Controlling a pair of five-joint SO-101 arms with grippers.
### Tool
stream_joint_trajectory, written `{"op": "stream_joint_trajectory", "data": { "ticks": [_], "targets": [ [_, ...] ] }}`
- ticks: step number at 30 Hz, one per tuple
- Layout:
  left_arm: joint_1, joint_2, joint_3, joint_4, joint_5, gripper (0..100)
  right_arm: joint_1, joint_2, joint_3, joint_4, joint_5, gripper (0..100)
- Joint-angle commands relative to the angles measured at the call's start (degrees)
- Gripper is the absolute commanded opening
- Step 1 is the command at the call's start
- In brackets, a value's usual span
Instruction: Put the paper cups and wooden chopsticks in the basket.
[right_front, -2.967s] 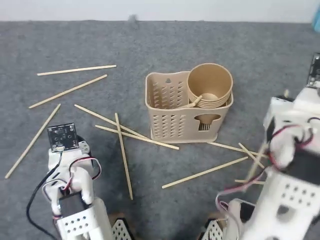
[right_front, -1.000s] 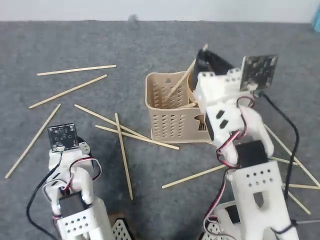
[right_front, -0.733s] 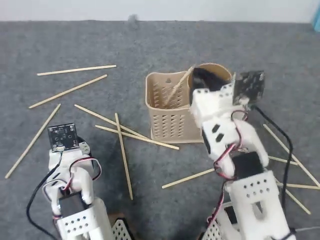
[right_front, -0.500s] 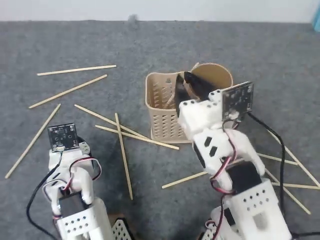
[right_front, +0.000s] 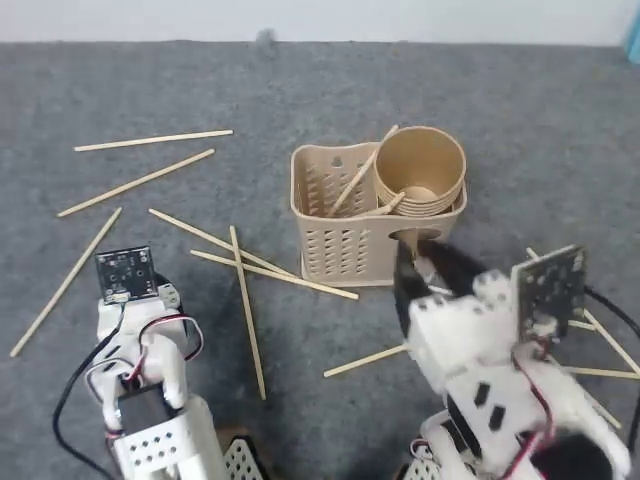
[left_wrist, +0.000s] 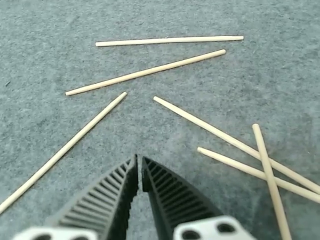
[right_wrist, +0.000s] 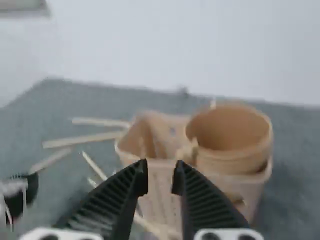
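Observation:
The beige perforated basket (right_front: 345, 240) stands mid-table. Stacked paper cups (right_front: 420, 165) fill its right compartment, and two wooden chopsticks lean in the left one. My right gripper (right_front: 425, 268) hovers just in front of the basket, open and holding nothing; its wrist view looks over its fingers (right_wrist: 160, 172) at the basket (right_wrist: 147, 132) and cups (right_wrist: 230, 132). My left gripper (left_wrist: 139, 162) is shut and empty, low over the carpet near several loose chopsticks (left_wrist: 145, 72). The left arm (right_front: 130, 300) sits at the front left.
Several chopsticks lie scattered on the grey carpet: a group left of the basket (right_front: 135, 183), some crossing in front of it (right_front: 247, 310), and more at the right (right_front: 365, 360) beside the right arm. A white wall runs along the far edge.
The right arm carried a chopstick over the basket, left it leaning in the left compartment, then pulled back toward the front with an open gripper. The left arm kept still.

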Motion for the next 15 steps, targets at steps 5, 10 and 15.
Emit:
{"op": "stream_joint_trajectory", "data": {
  "ticks": [5,10,15],
  "targets": [
    [-0.4,0.5,-2.1,0.2,-1.0,1,15.6,-5.8,1.1,17.9,4.5,0.8],
    [-3.6,0.6,-3.9,1.3,-7.6,1,23.3,-5.9,13.2,16.5,14.7,0.8],
    [-9.7,0.6,-10.8,7.4,-15.6,5,27.5,-5.9,16.7,16.2,23.5,0.8]
  ]
}}
